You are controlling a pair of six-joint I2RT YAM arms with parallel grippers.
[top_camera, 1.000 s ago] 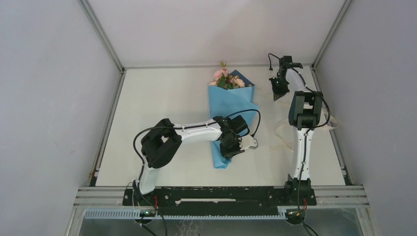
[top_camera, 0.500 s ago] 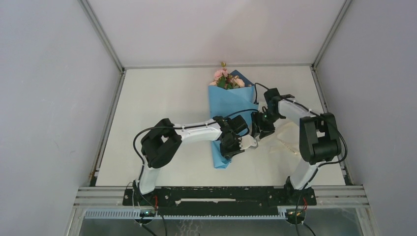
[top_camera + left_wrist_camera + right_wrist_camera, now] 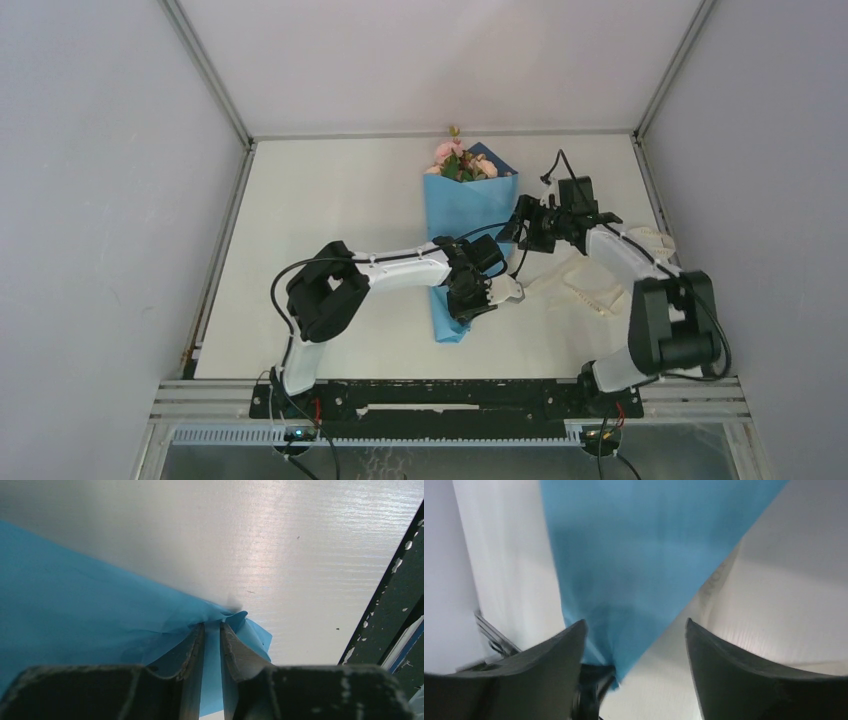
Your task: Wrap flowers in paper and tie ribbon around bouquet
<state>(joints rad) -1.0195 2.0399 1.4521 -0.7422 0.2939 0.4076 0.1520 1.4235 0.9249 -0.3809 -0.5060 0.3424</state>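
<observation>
1 slim blue bouquet (image 3: 460, 212) I'm watching, pink flowers (image 3: 461, 160) filling its wide end; left gripper (image 3: 212, 630) clamping its tail, right gripper (image 3: 634, 626) gaping.

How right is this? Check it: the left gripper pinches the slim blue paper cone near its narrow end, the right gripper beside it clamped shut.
Wrong only on the right gripper: the right wrist view shows its jaws wide open. The left gripper does pinch the slim blue paper cone near its narrow end.
</observation>
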